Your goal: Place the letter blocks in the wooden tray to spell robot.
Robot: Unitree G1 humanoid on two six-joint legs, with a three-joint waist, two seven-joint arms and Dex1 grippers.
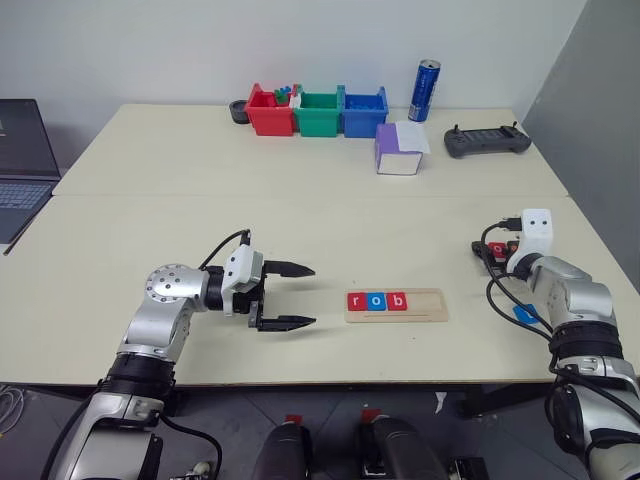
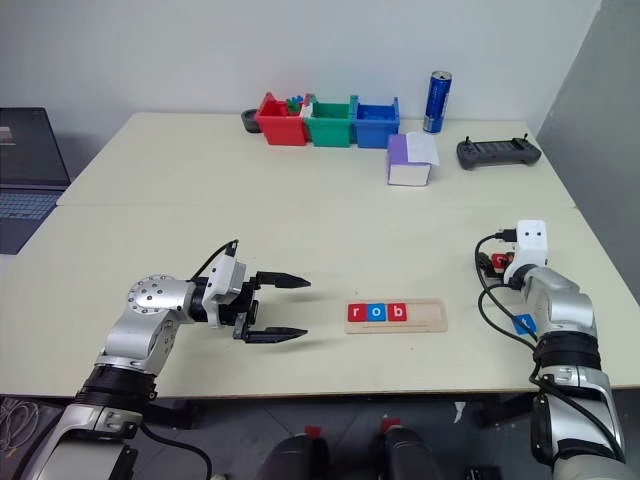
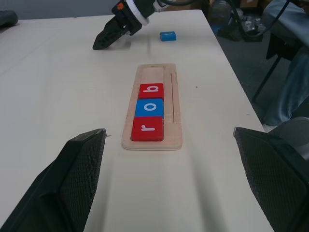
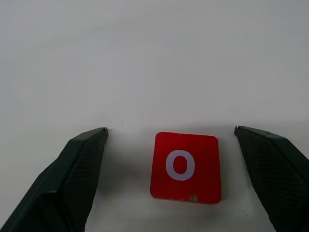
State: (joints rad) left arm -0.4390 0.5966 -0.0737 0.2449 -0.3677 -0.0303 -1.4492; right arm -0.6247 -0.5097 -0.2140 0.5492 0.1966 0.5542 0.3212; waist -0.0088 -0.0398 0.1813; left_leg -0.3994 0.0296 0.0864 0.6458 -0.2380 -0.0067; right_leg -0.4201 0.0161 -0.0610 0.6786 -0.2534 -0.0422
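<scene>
The wooden tray [image 1: 396,305] lies low and centre on the counter [image 1: 300,220], holding red "r" [image 1: 356,301], blue "o" [image 1: 376,301] and red "b" [image 1: 397,301] tiles at its left end. The left gripper [image 1: 290,296] hovers spread wide left of it, nothing between. At right, the right gripper [image 4: 171,140] straddles a loose red "o" tile [image 4: 186,166] without touching, a blue tile [image 3: 168,36] nearby; bins [image 1: 318,112], can [image 1: 426,91], box [image 1: 400,148] and controller [image 1: 486,142] sit far back.

Three letter blocks [image 3: 148,111] are seated in one wooden tray [image 3: 174,116]; one red o block [image 4: 185,166] and one blue block [image 3: 168,36] are left loose.
</scene>
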